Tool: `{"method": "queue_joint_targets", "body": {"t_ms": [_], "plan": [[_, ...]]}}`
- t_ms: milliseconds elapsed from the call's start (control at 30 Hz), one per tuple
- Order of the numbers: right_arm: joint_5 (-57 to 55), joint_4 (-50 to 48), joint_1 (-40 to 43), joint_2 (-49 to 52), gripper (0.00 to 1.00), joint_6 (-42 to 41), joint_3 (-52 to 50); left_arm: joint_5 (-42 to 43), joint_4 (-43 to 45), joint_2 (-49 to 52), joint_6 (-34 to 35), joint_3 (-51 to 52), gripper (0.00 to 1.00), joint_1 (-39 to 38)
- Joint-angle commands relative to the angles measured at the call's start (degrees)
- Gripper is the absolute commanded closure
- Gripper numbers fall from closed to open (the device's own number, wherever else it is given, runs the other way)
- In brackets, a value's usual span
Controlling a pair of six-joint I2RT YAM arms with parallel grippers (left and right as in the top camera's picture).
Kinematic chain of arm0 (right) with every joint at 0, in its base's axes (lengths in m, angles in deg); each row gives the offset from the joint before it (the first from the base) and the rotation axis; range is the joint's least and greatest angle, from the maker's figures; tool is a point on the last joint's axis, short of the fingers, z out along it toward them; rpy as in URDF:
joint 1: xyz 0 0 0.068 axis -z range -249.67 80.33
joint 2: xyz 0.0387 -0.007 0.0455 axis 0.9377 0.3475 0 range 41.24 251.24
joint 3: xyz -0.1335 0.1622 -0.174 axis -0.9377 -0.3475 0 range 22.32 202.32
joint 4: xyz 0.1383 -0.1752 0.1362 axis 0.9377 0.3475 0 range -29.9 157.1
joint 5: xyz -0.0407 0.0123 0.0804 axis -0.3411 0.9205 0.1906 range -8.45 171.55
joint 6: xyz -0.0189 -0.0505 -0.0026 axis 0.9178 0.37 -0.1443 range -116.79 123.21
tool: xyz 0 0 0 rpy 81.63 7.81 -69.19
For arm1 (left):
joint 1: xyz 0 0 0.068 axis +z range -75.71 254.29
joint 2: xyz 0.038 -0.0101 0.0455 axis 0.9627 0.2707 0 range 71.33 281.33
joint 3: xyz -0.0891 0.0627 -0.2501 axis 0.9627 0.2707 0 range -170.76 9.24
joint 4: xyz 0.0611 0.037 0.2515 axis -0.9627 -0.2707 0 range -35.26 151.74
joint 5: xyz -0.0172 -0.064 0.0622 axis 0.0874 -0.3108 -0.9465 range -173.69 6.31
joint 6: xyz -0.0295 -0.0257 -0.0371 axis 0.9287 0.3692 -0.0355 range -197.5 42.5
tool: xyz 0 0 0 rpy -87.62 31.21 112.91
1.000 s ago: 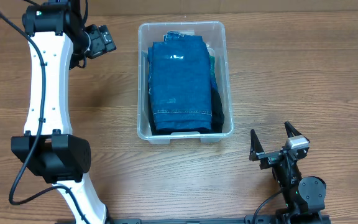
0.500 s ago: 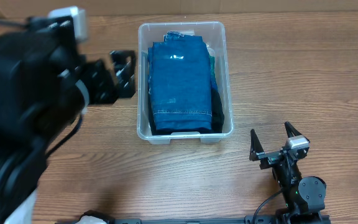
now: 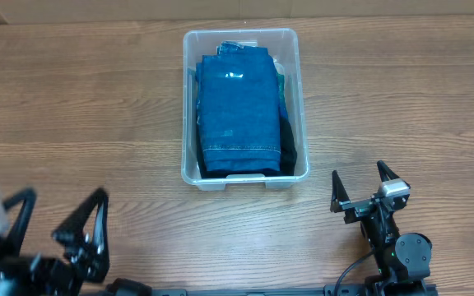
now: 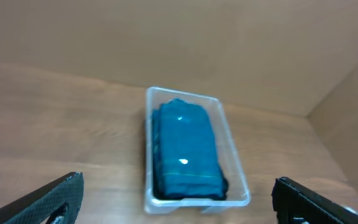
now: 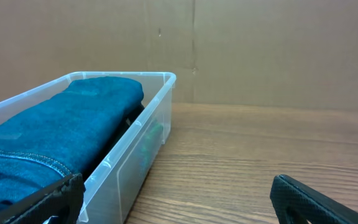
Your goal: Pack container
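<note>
The container (image 3: 301,99) is a clear plastic bin at the middle back of the table. Folded blue jeans (image 3: 239,103) fill it, lying on top of a dark garment (image 3: 287,153), with a bit of green (image 3: 281,82) at their right side. My left gripper (image 3: 56,222) stands open at the front left edge, far from the bin and holding nothing. My right gripper (image 3: 358,179) is open and empty at the front right. From the left wrist, the container (image 4: 236,158) and jeans (image 4: 185,146) lie ahead of the left gripper (image 4: 178,182). In the right wrist view, the container wall (image 5: 135,149) and jeans (image 5: 55,127) sit left of the right gripper (image 5: 178,186).
The wooden table (image 3: 401,82) carries only the bin. A brown cardboard wall (image 5: 229,50) runs behind the table. The right arm's base (image 3: 406,255) sits at the front right edge.
The left arm has swung from the back left, beside the bin, up and over to the front left edge, its gripper open throughout. The right arm and the bin's contents have not moved.
</note>
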Motion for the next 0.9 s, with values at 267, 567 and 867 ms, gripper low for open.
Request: {"method": "queue_joint_targets", "body": {"t_ms": [267, 567, 867], "plan": [[-0.5, -0.2, 0.2, -0.7, 0.0, 0.4, -0.6, -0.4, 28.8, -18.2, 8.1, 49.0, 0.0, 10.8], [-0.5, -0.2, 0.2, -0.7, 0.0, 0.4, -0.6, -0.3, 62.2, -30.0, 25.9, 85.7, 0.0, 13.2], [-0.5, -0.2, 0.2, -0.7, 0.0, 0.3, -0.6, 0.1, 86.0, -36.8, 10.8, 103.7, 0.0, 13.1]]}}
